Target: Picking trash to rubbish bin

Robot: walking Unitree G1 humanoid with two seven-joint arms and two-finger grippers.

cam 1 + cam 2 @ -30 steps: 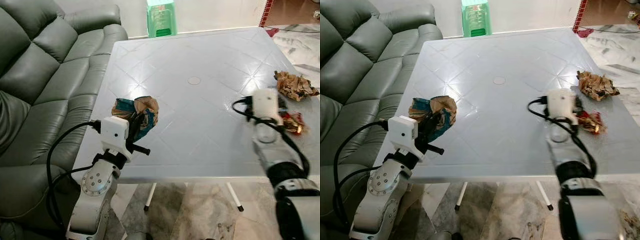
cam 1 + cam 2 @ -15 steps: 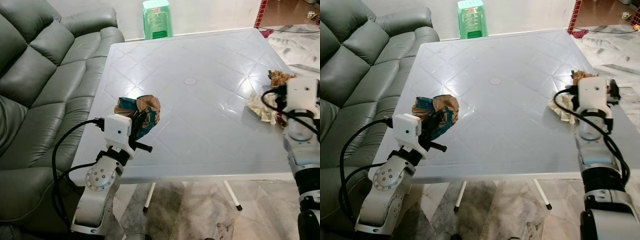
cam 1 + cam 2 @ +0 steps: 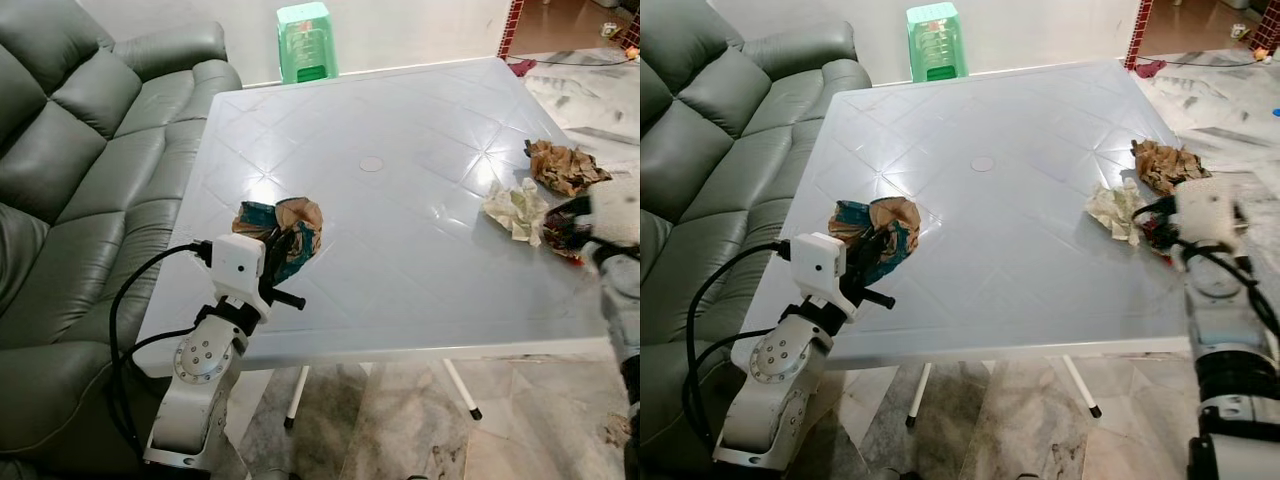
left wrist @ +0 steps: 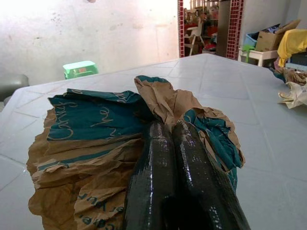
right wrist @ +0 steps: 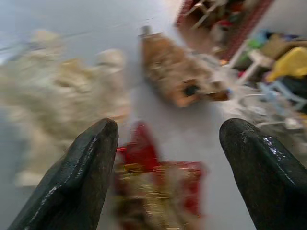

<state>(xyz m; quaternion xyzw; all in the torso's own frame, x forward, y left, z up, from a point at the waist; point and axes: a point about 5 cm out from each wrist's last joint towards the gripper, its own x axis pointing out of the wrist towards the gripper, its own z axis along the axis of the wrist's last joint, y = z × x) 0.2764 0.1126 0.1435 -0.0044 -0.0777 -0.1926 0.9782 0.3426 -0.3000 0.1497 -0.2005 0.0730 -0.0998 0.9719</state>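
Left eye view: you see a pale plastic table (image 3: 400,230) beside a grey-green sofa (image 3: 80,170), with a green stool (image 3: 306,40) behind the table.
Left gripper (image 3: 283,247): at the table's near-left edge, pressed into a crumpled teal-and-brown paper bag (image 3: 290,220).
Right eye view: three more pieces lie at the table's right edge: a crumpled brown paper (image 3: 1165,163), a cream wrapper (image 3: 1115,208) near it, and a red-and-gold wrapper (image 3: 1158,232) just beside the right arm's white camera housing.
Left wrist view: your two black fingers (image 4: 192,172) lie together, clamped on the bag's creased brown fold; teal panels carry script lettering.
Right wrist view: the right gripper (image 5: 165,167) stands wide apart above the blurred red-and-gold wrapper, not touching it.
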